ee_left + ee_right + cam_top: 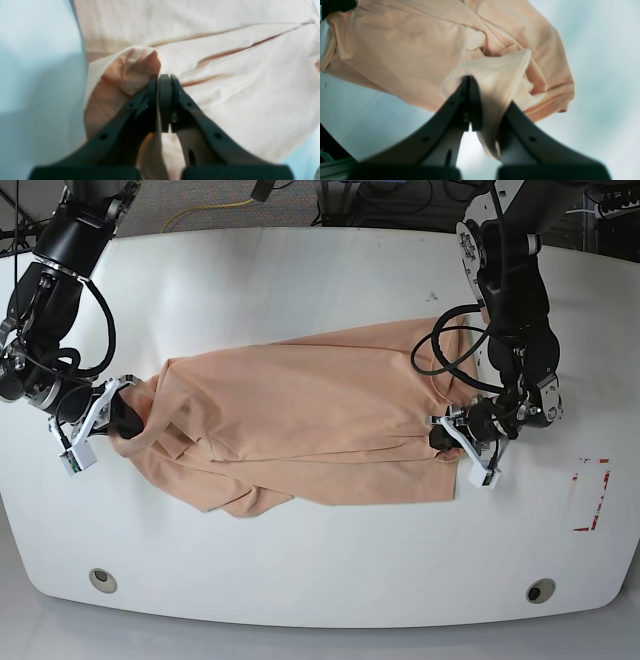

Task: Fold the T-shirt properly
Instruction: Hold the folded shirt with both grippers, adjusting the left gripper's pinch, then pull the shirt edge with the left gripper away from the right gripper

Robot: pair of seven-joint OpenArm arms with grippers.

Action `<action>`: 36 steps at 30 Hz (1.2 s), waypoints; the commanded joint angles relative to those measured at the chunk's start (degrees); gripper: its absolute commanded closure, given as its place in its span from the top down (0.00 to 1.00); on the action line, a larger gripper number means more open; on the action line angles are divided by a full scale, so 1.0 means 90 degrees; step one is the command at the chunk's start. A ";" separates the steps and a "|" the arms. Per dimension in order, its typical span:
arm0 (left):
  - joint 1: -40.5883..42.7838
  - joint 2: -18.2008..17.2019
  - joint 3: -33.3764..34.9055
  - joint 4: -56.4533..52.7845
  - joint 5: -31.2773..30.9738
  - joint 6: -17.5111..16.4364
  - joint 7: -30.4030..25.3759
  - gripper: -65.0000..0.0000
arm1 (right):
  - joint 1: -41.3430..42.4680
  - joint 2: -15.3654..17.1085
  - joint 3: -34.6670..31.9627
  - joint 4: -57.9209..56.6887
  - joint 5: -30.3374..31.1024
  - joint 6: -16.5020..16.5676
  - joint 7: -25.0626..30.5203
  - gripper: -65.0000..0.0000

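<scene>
The peach T-shirt (300,420) lies spread and creased across the middle of the white table (300,280), long side running left to right. My left gripper (441,433) sits at the shirt's right edge. In the left wrist view this gripper (163,80) is shut, with a bunched fold of the T-shirt (132,67) pinched at its fingertips. My right gripper (122,415) is at the shirt's left end. In the right wrist view it (482,86) is shut on a lifted flap of the T-shirt (500,72), which drapes over one finger. No printed emblem shows.
Both arms reach in from the table's far side, trailing black cables (440,345). A red-marked rectangle (590,495) lies near the right edge. Two round holes (100,578) (540,590) sit near the front edge. A yellow cable (210,210) runs on the floor behind.
</scene>
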 commanded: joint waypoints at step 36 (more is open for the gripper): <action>-0.0180 -0.0408 -0.0900 0.3499 -0.1379 -0.0105 0.1575 0.00 | 0.1191 0.0351 0.0031 0.0104 -0.1199 0.0009 0.0178 0.00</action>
